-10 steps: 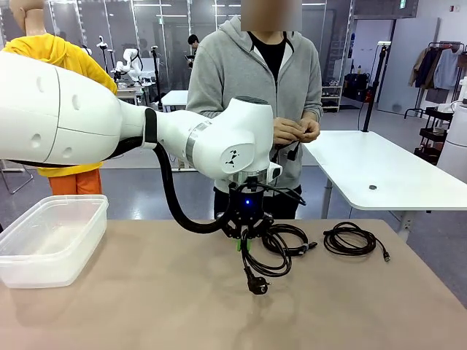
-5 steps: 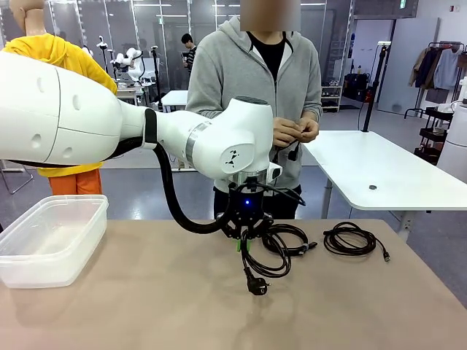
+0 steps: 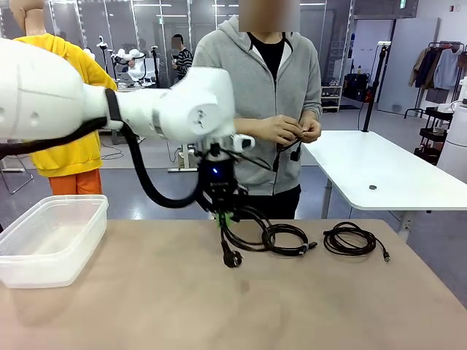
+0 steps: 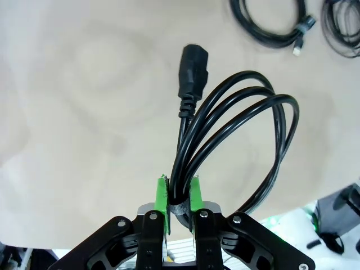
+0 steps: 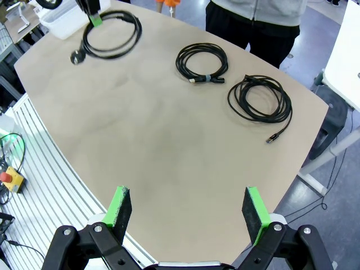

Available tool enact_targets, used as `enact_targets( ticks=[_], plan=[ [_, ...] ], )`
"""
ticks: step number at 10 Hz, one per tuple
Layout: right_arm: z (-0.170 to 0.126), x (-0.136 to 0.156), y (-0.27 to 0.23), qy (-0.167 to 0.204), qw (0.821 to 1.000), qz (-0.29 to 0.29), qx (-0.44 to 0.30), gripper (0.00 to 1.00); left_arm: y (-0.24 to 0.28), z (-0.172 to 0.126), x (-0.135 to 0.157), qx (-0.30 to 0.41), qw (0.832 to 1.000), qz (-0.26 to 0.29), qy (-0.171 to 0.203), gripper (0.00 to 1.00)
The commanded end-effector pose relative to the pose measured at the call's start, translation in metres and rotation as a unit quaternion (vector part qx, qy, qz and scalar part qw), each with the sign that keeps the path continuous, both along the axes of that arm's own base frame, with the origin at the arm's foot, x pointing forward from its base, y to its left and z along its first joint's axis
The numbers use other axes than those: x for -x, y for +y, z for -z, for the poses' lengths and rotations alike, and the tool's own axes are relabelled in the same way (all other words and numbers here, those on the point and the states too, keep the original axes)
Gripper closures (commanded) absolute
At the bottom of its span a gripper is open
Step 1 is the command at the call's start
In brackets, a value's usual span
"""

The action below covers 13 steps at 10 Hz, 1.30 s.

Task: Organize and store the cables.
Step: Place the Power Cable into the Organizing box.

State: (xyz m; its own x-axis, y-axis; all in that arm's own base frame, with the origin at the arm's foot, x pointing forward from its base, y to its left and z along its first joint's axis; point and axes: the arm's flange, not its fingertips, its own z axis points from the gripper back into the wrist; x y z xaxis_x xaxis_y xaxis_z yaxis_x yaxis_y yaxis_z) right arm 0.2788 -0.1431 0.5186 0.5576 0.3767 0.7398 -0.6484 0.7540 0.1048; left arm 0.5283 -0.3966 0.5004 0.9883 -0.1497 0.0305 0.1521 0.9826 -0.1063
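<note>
At the left end of the tan tabletop (image 3: pixel 146 306) sits a clear rectangular plastic tub (image 3: pixel 51 240), well apart from everything else. Nearer the middle, the left gripper (image 3: pixel 225 217) hangs over the table with its fingers pointing down. They are drawn almost together and pinch a thick black power cord wound in a loose coil (image 3: pixel 224 240). Seen from the wrist, the green pads (image 4: pixel 162 197) press on either side of the bunched strands where a band wraps them, and the loops fan out beyond the fingertips. The coil dangles from that grip, and its chunky black plug (image 3: pixel 232 257) hangs lowest and is well clear of the surface. A blocky black connector (image 4: pixel 193 70) lies along the strands at the cord's other end. Just to the right, a second, thinner black cable coil (image 3: pixel 292 251) lies flat on the table, so near the hanging loops that they overlap from the front. Farther right lies a third black coil with a small connector tip (image 3: pixel 350 252), apart from the second. Behind the table a person in a grey hoodie stands with both hands (image 3: pixel 288 131) together at waist height, fingering a short bit of black cord (image 3: pixel 293 153). The right gripper (image 5: pixel 188 211) is high above the table's near edge, its jaws spread wide, with nothing between them and nothing touched.
</note>
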Motion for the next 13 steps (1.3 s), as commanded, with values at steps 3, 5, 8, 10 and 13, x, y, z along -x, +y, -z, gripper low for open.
enact_targets(
  ticks=[3,5,8,10,13],
  plan=[
    [0.0,0.0,-0.001,-0.003,1.0,-0.008,0.0,0.0,0.155,-0.036,-0.001,0.078,0.997,-0.023,-0.009,0.83],
    [0.0,0.0,-0.001,-0.003,1.0,-0.008,0.0,0.0,0.238,-0.04,-0.002,0.093,0.993,-0.061,-0.046,0.83],
    [0.0,0.0,-0.001,-0.003,1.0,-0.008,0.0,0.0,0.31,-0.046,0.0,0.067,0.993,-0.068,-0.066,0.83],
    [0.0,0.0,-0.001,-0.003,1.0,-0.008,0.0,0.0,0.357,-0.048,-0.006,0.048,0.993,-0.089,-0.064,0.83],
    [0.0,0.0,-0.001,-0.003,1.0,-0.008,0.0,0.0,0.422,-0.046,-0.004,0.056,0.986,-0.136,-0.074,0.83]
  ],
)
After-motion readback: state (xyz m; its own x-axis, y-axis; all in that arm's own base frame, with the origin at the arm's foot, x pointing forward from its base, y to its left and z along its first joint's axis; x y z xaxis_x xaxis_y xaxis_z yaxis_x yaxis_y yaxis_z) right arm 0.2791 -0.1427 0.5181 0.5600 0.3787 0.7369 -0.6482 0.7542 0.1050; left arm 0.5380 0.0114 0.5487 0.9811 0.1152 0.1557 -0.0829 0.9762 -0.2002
